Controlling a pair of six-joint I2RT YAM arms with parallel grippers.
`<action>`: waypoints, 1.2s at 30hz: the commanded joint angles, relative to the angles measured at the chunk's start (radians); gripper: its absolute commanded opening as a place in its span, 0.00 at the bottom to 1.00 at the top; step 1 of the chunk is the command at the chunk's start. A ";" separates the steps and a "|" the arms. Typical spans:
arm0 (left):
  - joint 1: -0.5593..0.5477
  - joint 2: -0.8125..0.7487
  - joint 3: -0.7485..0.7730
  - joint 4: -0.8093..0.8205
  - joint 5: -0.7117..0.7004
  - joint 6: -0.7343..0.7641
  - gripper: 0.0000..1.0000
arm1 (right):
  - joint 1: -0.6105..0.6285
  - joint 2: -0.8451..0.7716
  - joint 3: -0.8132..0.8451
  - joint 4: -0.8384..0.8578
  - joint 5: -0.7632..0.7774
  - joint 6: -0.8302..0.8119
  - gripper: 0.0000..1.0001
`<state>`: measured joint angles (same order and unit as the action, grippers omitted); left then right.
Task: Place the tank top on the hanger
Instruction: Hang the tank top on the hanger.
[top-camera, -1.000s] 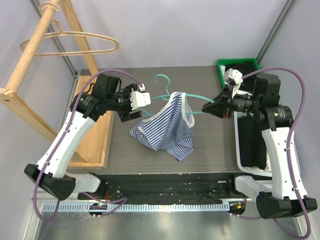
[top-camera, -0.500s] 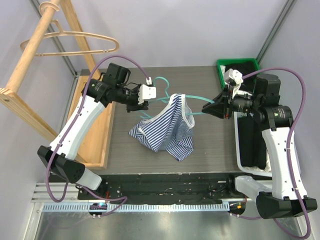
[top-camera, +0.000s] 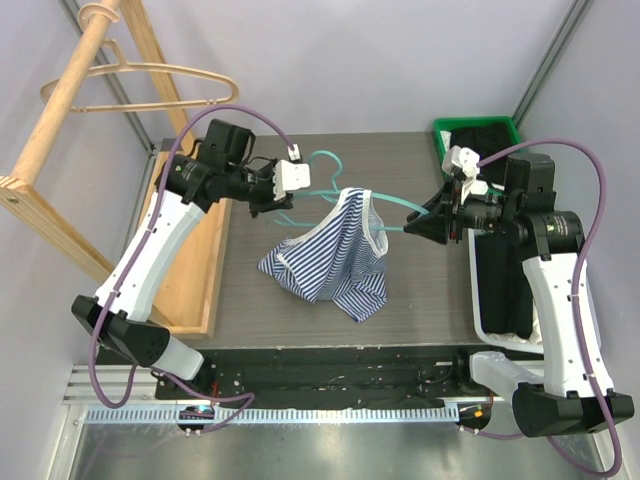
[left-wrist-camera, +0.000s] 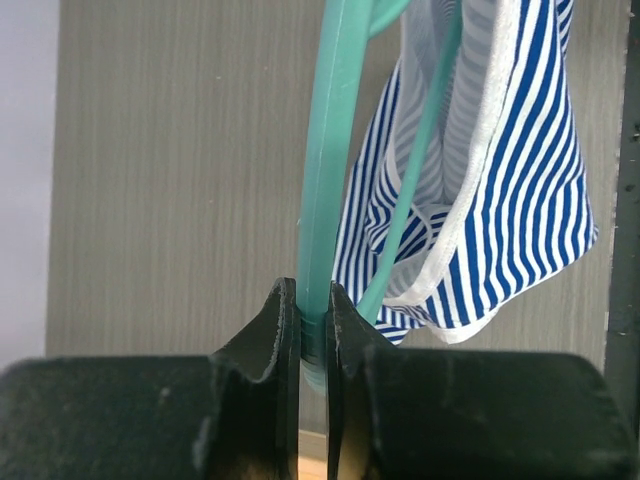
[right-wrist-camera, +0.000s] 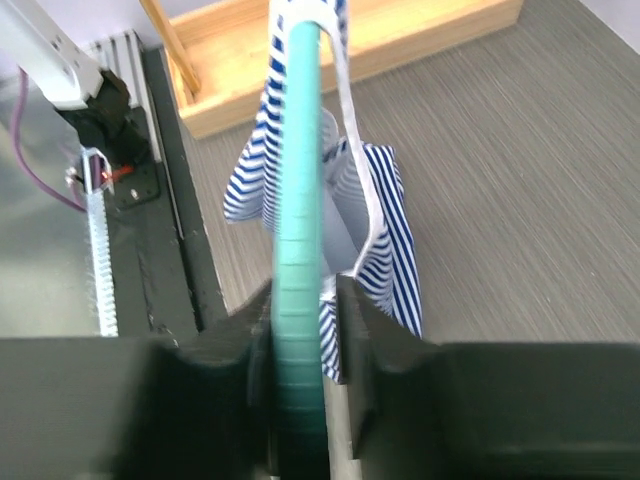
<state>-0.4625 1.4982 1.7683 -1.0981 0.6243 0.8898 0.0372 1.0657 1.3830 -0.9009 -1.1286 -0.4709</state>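
The tank top (top-camera: 330, 255) hangs bunched from the middle of the hanger (top-camera: 403, 204), which is held up over the desk (top-camera: 400, 160). Its stripes are gathered toward the right shoulder and the left shoulder is bare (only one side looks threaded). Only the left tool is clamped narrow on the teal bar, on the left end; the right tool (right-wrist-camera: 300, 300) is opening around the right end. To do this step well, I judge the hanger should be kept level and firm in the left grip while the right end is freed, so the loose armhole can slide over it. A tilt could let the soft fabric slip off. The desk is dark and wood-grained. A pale wooden rack (top-camera: 60, 130) carrying a tan hanger (top-camera: 150, 85) is on the left, and a green bin (top-camera: 478, 128) sits at the far right.
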 joint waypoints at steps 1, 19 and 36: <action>-0.002 -0.046 0.068 -0.011 -0.006 0.023 0.00 | -0.007 0.019 0.065 -0.095 0.059 -0.142 0.41; -0.074 -0.050 0.025 -0.040 -0.129 0.080 0.00 | 0.049 0.295 0.490 -0.589 0.181 -0.425 0.72; -0.119 -0.046 0.016 -0.034 -0.167 0.069 0.00 | 0.334 0.382 0.495 -0.480 0.409 -0.232 0.11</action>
<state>-0.5674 1.4796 1.7844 -1.1362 0.4053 0.9485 0.3573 1.4349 1.8465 -1.3792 -0.7792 -0.7403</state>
